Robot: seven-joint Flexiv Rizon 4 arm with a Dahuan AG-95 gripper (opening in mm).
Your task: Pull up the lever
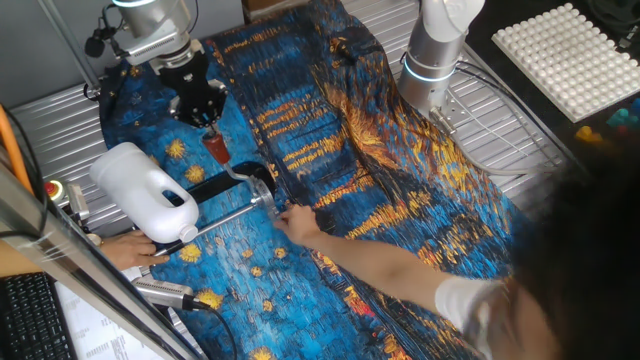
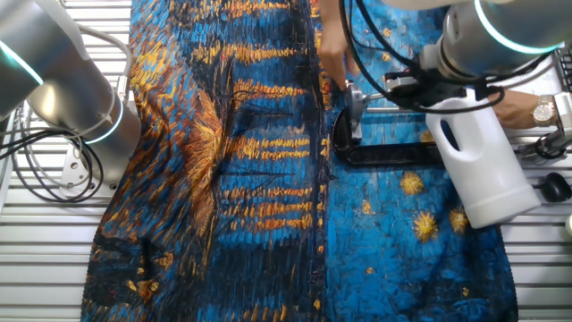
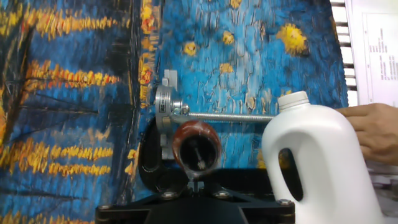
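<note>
The black claw (image 1: 207, 118) points down from the silver arm (image 1: 150, 25), directly above the lever (image 1: 216, 148), whose dark red sleeve stands upright just under the fingertips. In the hand view the sleeve's round end (image 3: 196, 144) sits centered just beyond the claw; whether the fingers touch or grip it cannot be told, nor how far apart they are. The lever rises from a black-and-silver clamp (image 1: 250, 182) on the blue-and-gold cloth (image 1: 400, 200) covering the surface. A long silver rod (image 1: 225, 219) runs from the clamp past a white jug (image 1: 145, 192), which lies just beside the clamp with its cap on; its contents cannot be seen. One person's hand (image 1: 297, 224) touches the clamp's rod end; another hand (image 1: 125, 250) rests beyond the jug.
</note>
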